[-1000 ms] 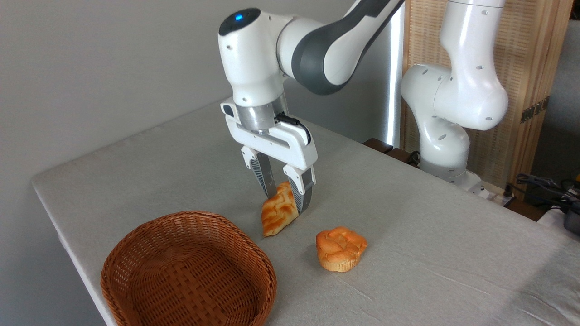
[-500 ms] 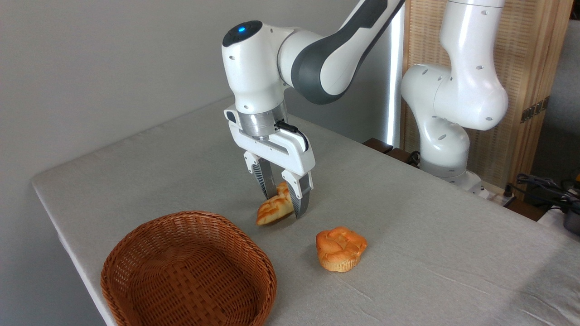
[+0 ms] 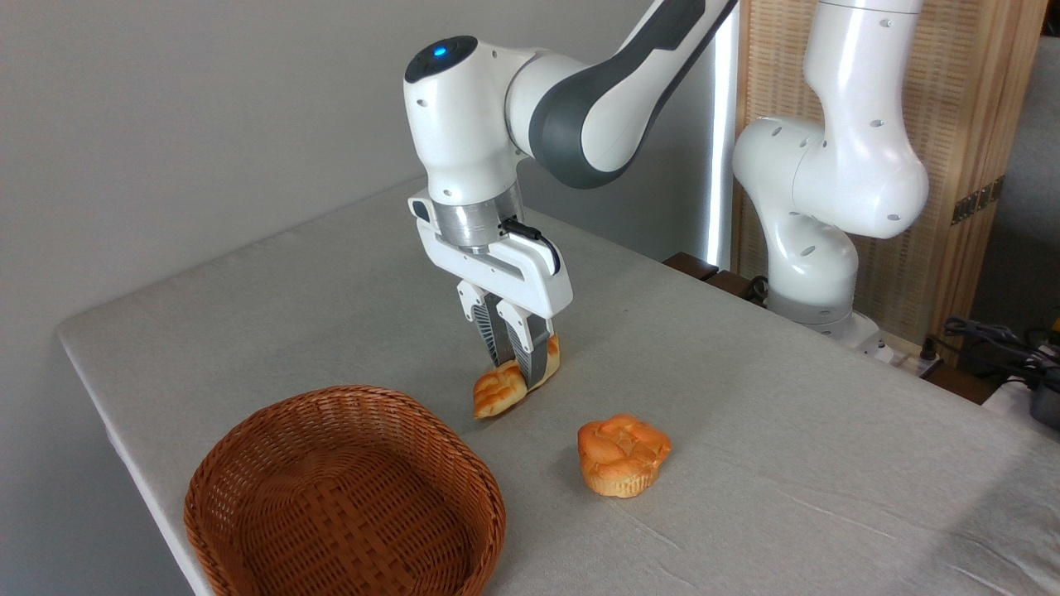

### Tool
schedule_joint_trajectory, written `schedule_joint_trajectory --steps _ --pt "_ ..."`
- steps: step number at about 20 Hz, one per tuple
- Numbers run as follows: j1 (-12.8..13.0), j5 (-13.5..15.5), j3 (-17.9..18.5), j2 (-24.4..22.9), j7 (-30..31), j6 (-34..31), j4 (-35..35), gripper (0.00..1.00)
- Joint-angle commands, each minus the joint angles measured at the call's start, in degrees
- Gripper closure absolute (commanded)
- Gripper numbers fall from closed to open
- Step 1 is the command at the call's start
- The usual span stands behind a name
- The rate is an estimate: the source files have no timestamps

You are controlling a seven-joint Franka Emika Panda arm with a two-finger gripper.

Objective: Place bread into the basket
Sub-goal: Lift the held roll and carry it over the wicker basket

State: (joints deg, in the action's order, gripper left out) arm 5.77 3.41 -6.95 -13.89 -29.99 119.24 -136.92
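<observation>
At the far left on my feed sits the basket (image 3: 344,497), round brown wicker, near the front edge of the grey table (image 3: 787,463) with nothing inside it. Just past its right rim, a little farther back, I have the bread (image 3: 500,391): the braided golden loaf lies low at the tabletop, its left end pointing toward the basket, outside it and not touching the rim. Whether it rests on the cloth or sits a touch above it, I cannot tell. My gripper (image 3: 521,371) comes straight down on it, the two fingers drawn in close and pinching the loaf across its middle, so the ends stick out on either side. Right of that, well apart from the loaf, a round orange bun (image 3: 622,454) stands alone on the cloth.
</observation>
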Motion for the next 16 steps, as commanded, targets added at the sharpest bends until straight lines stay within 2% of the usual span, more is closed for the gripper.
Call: schedule_joint_trajectory --steps 1,4,11,13,16 --pt "-0.32 0.11 0.27 -0.61 -1.73 -0.14 2.08 0.80" --pt "-0.58 0.02 0.88 -0.44 -5.68 -6.72 6.21 0.80" --pt "-1.46 -0.15 3.78 0.70 -6.66 -11.22 15.96 0.80" --pt "-1.46 0.28 4.93 3.85 -6.48 -12.53 22.01 0.79" --pt "-1.46 -0.07 5.10 12.71 -6.13 -15.61 34.65 0.75"
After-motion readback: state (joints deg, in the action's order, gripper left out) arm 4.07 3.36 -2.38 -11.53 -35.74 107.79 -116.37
